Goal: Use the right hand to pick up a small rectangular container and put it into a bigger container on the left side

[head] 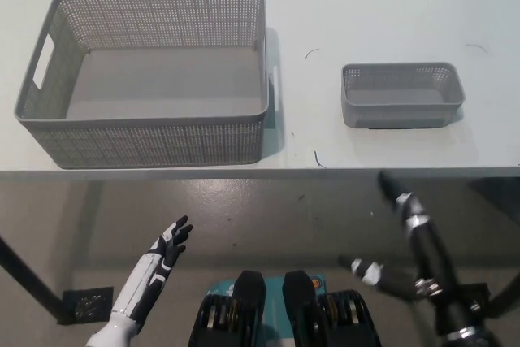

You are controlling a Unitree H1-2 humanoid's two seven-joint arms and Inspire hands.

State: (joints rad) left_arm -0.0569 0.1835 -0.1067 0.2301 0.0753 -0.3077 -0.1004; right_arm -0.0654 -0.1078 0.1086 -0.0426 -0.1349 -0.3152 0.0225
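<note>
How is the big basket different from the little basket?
The big basket is much larger and deeper than the little basket. The big basket has handle slots in its ends; none show on the little basket. The big basket sits on the table's left, the little basket on its right. Both are grey, mesh-walled, rectangular and empty.

You have bare white surface (382,6) on every side of the small grey perforated plastic container (402,95), so a hand can come at it from the near edge or from above. Between it and the large grey perforated plastic basket (154,75) lies an open strip. The basket's tall right wall stands in the way; its inside is open from above.
</note>
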